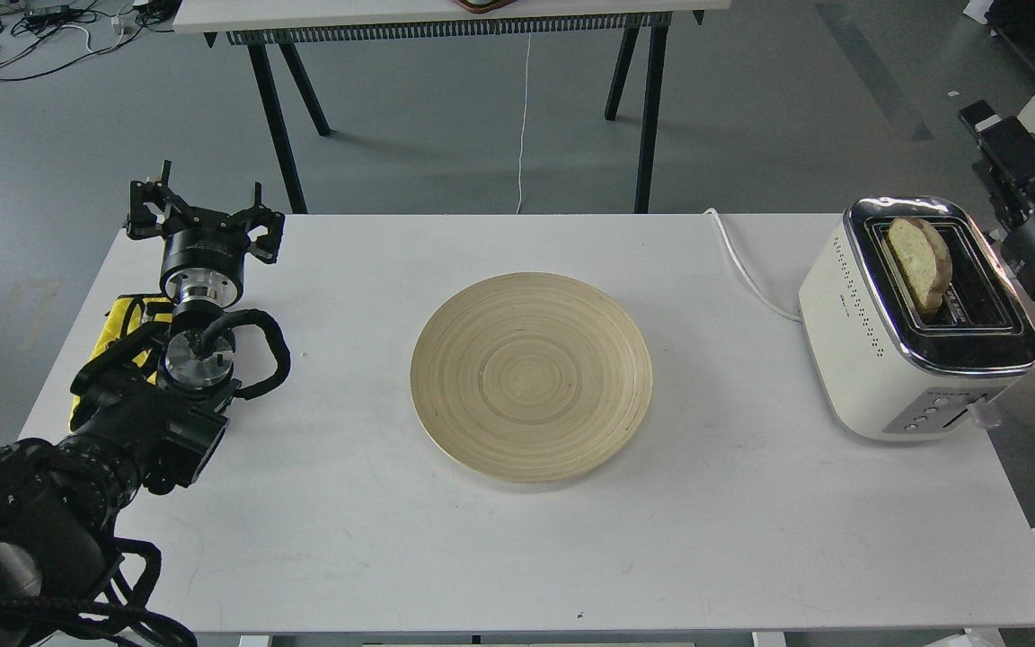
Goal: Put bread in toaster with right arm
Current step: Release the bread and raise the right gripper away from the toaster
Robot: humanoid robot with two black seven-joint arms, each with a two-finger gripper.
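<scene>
Right-hand pincer (989,121) sits off the far right corner of the white table (571,539), just beyond the toaster; seen end-on and dark, its two fingers cannot be told apart, so whether it is open or closed cannot be told. It holds nothing that shows.

Nearest the viewer, the left arm rises from the near left corner, beside a yellow object (122,328), to the left pincer (203,211), whose fingers stand spread and empty at the far left edge.

At mid-table lies a round bamboo plate (531,377), bare.

Farther right stands the cream-white toaster (868,359), its chrome top facing up and its slots running near to far. The bread (919,261) stands on edge in the left slot, its upper half still proud of the chrome, leaning slightly, its long axis along the slot. It lies to the left of and nearer than the right pincer, clear of it; the right arm is much the closer of the two. The slice looks delivered, and any remaining move would be a press down from above.

No readable brand or lettering shows; small marks on the toaster's side and button panel are too fine to read.
</scene>
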